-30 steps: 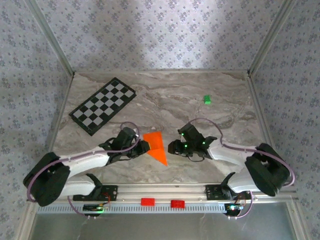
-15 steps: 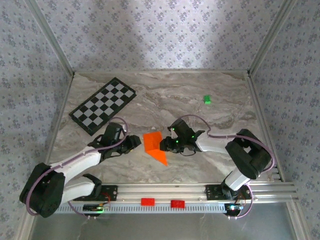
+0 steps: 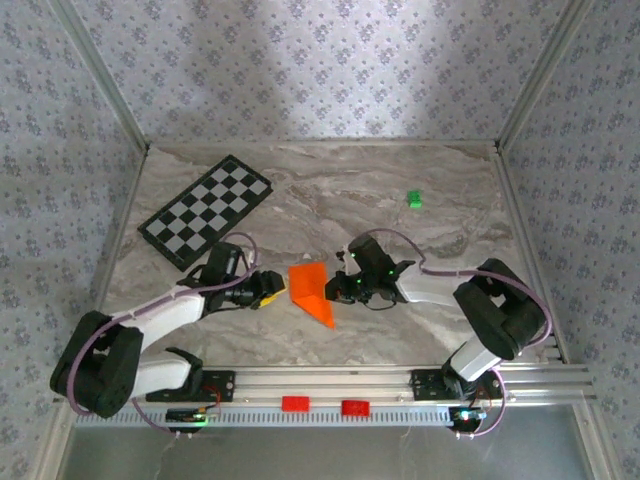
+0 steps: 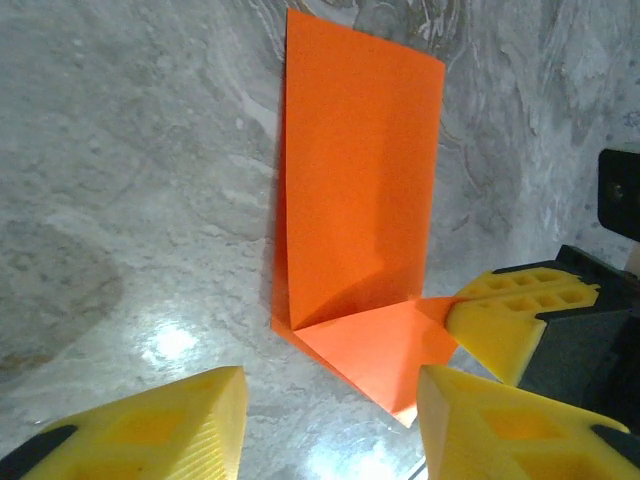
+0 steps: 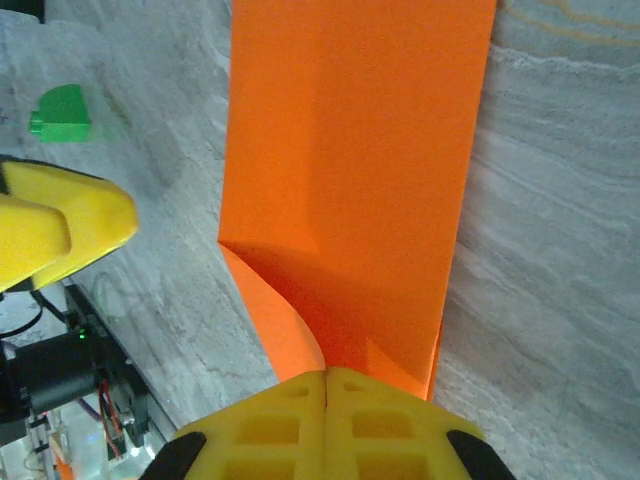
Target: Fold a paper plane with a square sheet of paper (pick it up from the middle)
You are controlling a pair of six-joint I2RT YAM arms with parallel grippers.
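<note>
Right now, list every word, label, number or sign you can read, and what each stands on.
No readable text anywhere.
Folded bright orange paper sheet: plain, unmarked.
Black-and-white checkered board: squares only, no lettering.
Pale graduated strip on the near metal rail: tick marks, any numbers too small to read.

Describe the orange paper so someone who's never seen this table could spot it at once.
On the marble table, look at the near middle. The paper lies there, partly folded to a point, pinched by the right tool. It alone is bright orange, unlike the checkerboard and green block.
</note>
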